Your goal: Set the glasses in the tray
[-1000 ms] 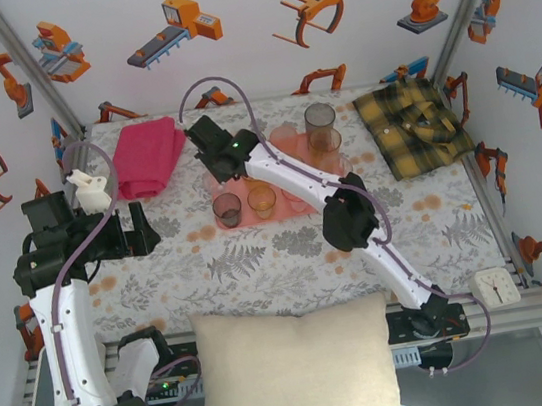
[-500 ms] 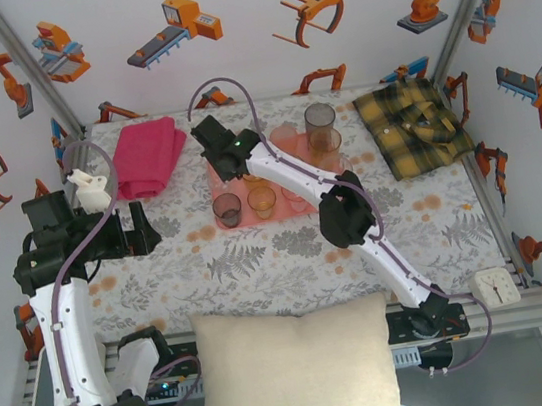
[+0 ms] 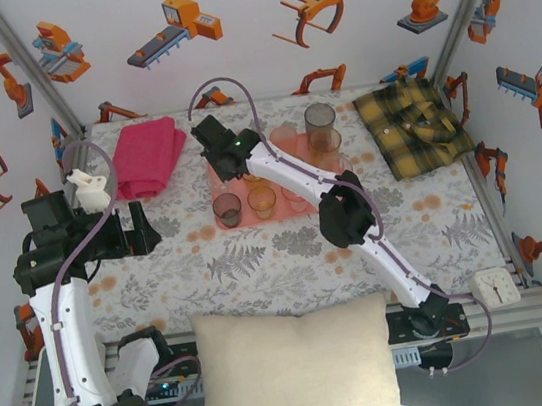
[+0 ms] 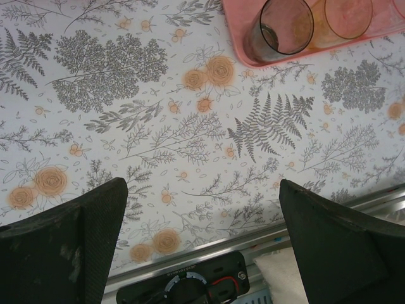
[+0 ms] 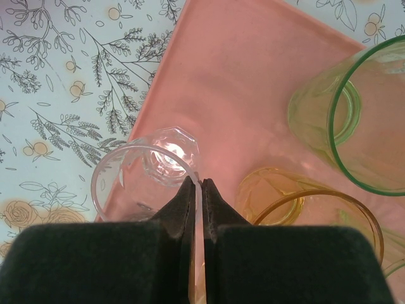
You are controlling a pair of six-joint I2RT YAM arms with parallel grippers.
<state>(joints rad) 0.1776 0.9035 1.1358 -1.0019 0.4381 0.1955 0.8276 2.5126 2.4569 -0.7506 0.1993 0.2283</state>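
My right gripper [image 5: 197, 180] is shut on the rim of a clear glass [image 5: 126, 183], one finger inside it and one outside. The glass hangs upright over the left edge of the salmon-pink tray [image 5: 240, 76]. Just to its right on the tray stand an amber glass [image 5: 297, 202] and a green glass [image 5: 361, 114]. From above, a smoky glass [image 3: 227, 209], an amber glass [image 3: 262, 201] and a tall grey glass [image 3: 320, 120] stand on the tray [image 3: 297, 207]. My left gripper [image 4: 202, 190] is open over the bare tablecloth, left of the tray.
A folded magenta towel [image 3: 148, 155] lies at the back left and a yellow plaid shirt [image 3: 414, 125] at the back right. A cream pillow [image 3: 295, 371] lies at the near edge, with a small white clock [image 3: 493, 286] at the near right corner.
My right gripper, still holding the clear glass, has shifted slightly to the right at the tray's left edge. The left arm has not moved.
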